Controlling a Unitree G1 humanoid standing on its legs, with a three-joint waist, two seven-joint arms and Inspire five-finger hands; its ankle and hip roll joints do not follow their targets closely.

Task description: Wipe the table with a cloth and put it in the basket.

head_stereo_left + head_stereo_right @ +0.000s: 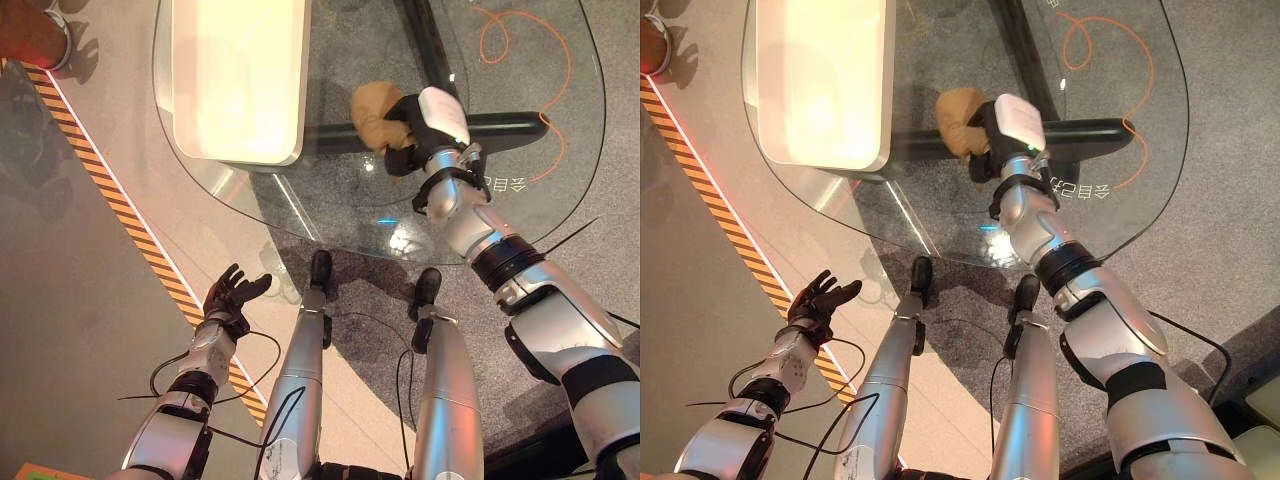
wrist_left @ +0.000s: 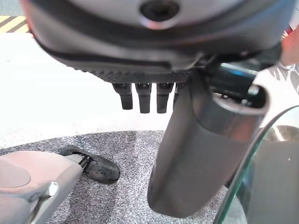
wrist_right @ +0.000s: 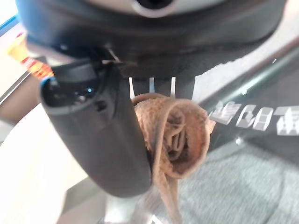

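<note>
Left hand [image 1: 232, 296], lowest in the head views, hangs off the table with fingers spread and relaxed, over the floor near a yellow-and-black striped floor strip [image 1: 120, 215]. Right hand [image 1: 420, 130] reaches over the rounded near edge of the glass table [image 1: 300, 215], its fingers and thumb curled around a bunched tan cloth [image 1: 373, 112] that rests on the glass. A cream tray [image 1: 240, 80] sits just to the left of the cloth, apart from it. To the right of the hand the glass lies open out to its curved rim.
</note>
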